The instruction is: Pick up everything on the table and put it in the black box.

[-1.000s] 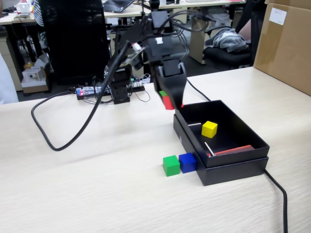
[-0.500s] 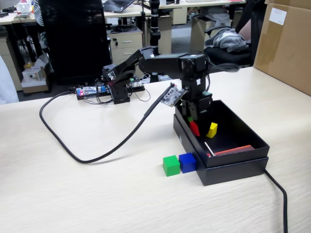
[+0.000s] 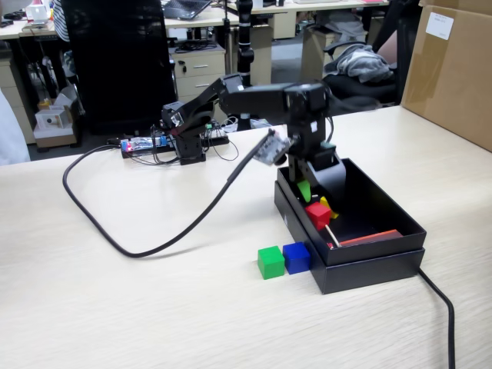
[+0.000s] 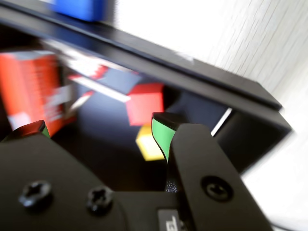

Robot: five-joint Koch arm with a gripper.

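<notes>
Over the far left part of the black box (image 3: 374, 249), my gripper (image 3: 314, 192) hangs open with nothing between its green-padded fingers. Just below it, on the box floor, sits the red cube (image 3: 317, 214), free of the jaws. Behind that cube only a sliver of the yellow cube (image 3: 326, 203) shows. On the table (image 3: 154, 307), against the box's left wall, the green cube (image 3: 270, 262) and blue cube (image 3: 296, 257) stand side by side. In the wrist view the open gripper (image 4: 98, 127) frames the red cube (image 4: 144, 103) and yellow cube (image 4: 148, 144); the blue cube (image 4: 79, 8) lies beyond the box wall (image 4: 192, 72).
Inside the box lie a thin red strip (image 3: 369, 237) and a white stick (image 3: 330, 234). A thick black cable (image 3: 138, 247) loops across the table to the left of the arm, and another (image 3: 442, 307) runs off the front right. A big brown carton (image 3: 450, 69) stands at the back right.
The arm swung from above the table down into the box with the red cube. The gripper then opened, and the red cube now rests on the box floor in front of the yellow one.
</notes>
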